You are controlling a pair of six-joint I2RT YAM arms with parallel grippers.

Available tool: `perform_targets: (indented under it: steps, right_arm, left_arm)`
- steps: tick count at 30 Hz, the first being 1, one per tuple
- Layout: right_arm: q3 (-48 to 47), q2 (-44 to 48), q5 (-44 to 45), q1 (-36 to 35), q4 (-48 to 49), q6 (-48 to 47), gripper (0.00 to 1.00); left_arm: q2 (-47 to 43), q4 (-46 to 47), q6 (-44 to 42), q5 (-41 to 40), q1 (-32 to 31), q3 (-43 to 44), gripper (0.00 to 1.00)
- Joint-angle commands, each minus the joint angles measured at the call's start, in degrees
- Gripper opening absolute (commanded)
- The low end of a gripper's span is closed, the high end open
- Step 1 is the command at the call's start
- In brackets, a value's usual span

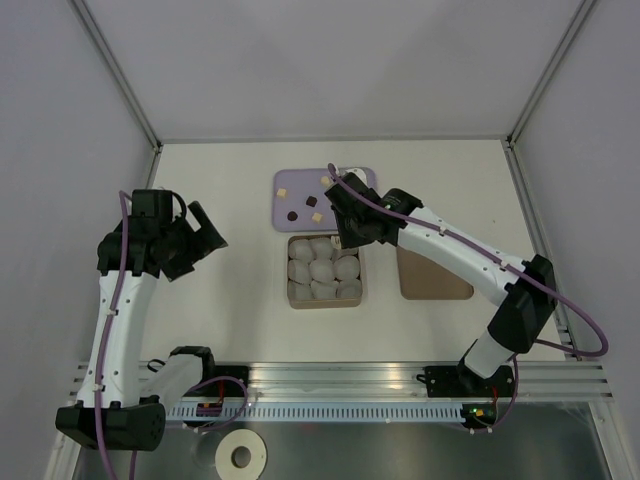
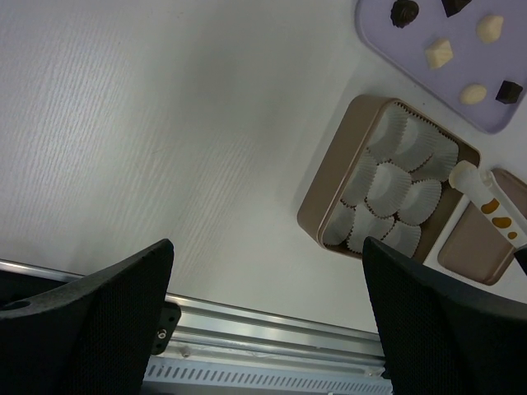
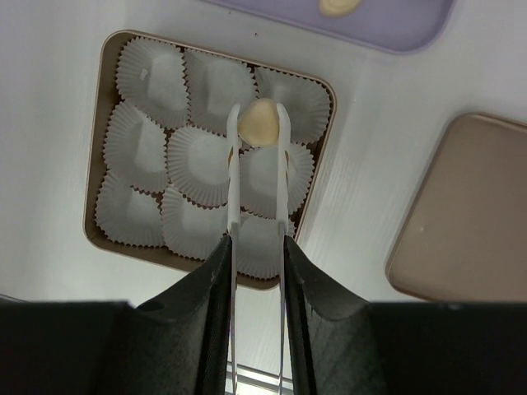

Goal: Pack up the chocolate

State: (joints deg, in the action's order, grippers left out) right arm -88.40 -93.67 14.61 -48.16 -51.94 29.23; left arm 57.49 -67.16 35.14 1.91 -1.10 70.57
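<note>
The bench (image 1: pixel 220 300) is a white, matt, finely ribbed surface, walled by pale panels at its far, left and right edges, with an aluminium rail (image 1: pixel 340 375) running along its near edge. Three things lie directly on it. A lavender tray (image 1: pixel 300 178) with rounded corners sits close to the far edge, about midway across. Just nearer than the tray, almost touching it, stands a shallow square tan box (image 1: pixel 326 305) lined with white crinkled paper cups. Right of the box, a narrow gap apart, a flat brown square lid (image 1: pixel 430 285) lies towards the right edge.
</note>
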Motion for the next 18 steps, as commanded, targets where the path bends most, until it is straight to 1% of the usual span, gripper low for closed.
perform_targets:
  steps: [1,6,18]
  right_arm:
    - [-0.89,-0.64,3.58,0.08,1.76,0.56,0.07]
    - [-1.42,-2.92,3.84,0.00,2.11,-0.84,0.07]
    - [1.56,-3.10,5.08,0.09,5.89,-1.29,0.07]
  left_arm:
    - [-1.33,-0.08,-0.07,1.34,-0.13,-1.04,1.00]
    - [-1.42,0.01,0.20,0.81,-0.13,-1.66,1.00]
    - [-0.28,2.55,0.11,0.72,-0.13,-1.66,1.00]
